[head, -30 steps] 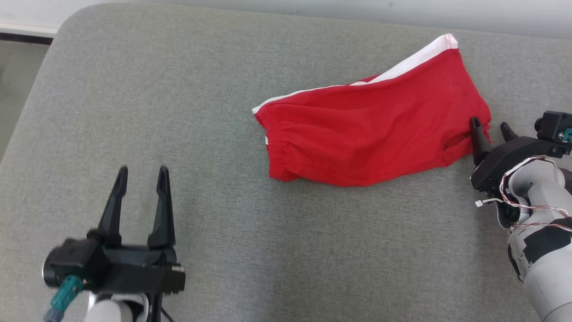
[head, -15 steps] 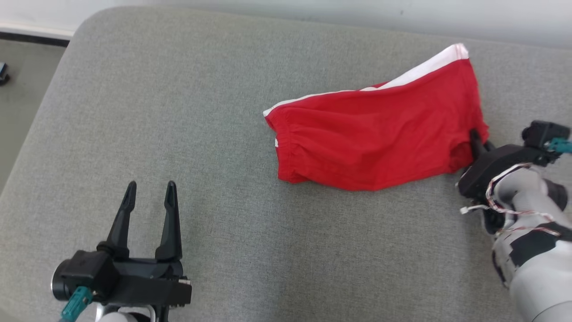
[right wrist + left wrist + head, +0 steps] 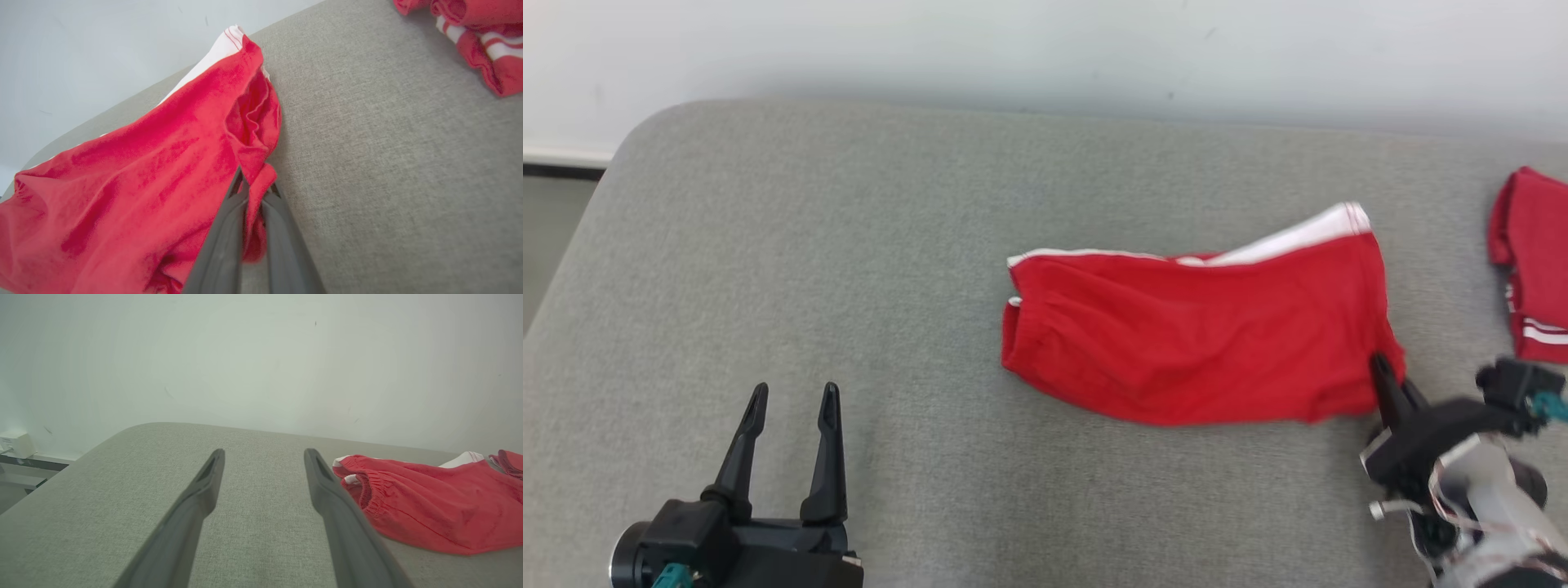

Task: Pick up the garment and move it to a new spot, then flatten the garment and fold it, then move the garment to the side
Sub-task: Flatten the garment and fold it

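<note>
**Caught: red shorts (image 3: 1192, 343) by one corner**

They lie spread on the grey cushion (image 3: 849, 245), right of centre. The right gripper (image 3: 1380, 367) is clenched on their near right corner. The left gripper (image 3: 792, 396) hovers with its fingers spread, well apart from them. Another red garment (image 3: 1531, 261) lies farther right.

Bright, soft, even light. The garment (image 3: 1192, 343) casts a thin, faint shadow along its near edge on the cushion (image 3: 849, 245). The head view is slightly smeared, most at the right gripper (image 3: 1388, 380). In both wrist views the 2 near fingers (image 3: 196, 514) look soft; the wall (image 3: 261, 355) is washed pale.
</note>
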You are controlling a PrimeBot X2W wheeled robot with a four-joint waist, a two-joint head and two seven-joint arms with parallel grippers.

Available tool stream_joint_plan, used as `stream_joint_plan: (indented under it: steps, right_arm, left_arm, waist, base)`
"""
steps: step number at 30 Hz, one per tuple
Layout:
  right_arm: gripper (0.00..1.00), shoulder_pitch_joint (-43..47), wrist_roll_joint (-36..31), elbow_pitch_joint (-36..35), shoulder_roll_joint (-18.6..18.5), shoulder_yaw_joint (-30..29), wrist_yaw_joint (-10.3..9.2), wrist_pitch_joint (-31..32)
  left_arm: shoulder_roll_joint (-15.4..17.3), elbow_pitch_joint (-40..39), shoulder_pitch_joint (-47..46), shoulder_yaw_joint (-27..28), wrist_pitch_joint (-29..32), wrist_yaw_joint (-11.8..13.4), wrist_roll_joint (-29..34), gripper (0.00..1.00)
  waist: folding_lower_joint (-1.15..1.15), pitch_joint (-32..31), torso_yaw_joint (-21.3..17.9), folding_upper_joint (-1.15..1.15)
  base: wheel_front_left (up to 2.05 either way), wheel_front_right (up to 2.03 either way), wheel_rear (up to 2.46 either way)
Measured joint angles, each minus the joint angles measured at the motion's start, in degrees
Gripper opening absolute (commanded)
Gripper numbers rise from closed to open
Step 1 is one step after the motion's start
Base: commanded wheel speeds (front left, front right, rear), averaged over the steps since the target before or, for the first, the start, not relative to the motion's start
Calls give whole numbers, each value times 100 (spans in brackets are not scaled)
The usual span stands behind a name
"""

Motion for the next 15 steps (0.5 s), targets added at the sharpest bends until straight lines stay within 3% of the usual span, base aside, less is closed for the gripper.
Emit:
stream_joint_plan:
  steps: [6, 7, 8, 9, 15]
  right_arm:
    - [0, 848, 122, -589, -154, -112, 0, 162]
    - [32, 926, 88, -659, -165, -133, 0, 204]
    - [83, 981, 21, -720, -189, -165, 0, 224]
    - [100, 998, -47, -776, -218, -219, 0, 254]
    - [100, 786, -491, -1070, -394, -458, 0, 836]
  left_arm:
    - [0, 5, 100, 15, 0, 1, 8, 100]
    - [0, 2, 107, 24, -1, 1, 8, 100]
    - [0, 2, 125, 25, 0, 1, 8, 100]
    - [0, 2, 162, 25, -1, 0, 8, 100]
    - [12, 36, 264, 21, 0, 1, 8, 100]
  waist:
    - [0, -185, -179, 0]
    - [0, -212, -199, 0]
    - [0, -236, -218, 0]
    - [0, -260, -234, 0]
    - [0, -394, -270, 0]
  base:
    - [0, 0, 0]
    - [0, 0, 0]
    - [0, 0, 0]
    - [0, 0, 0]
    - [0, 0, 0]
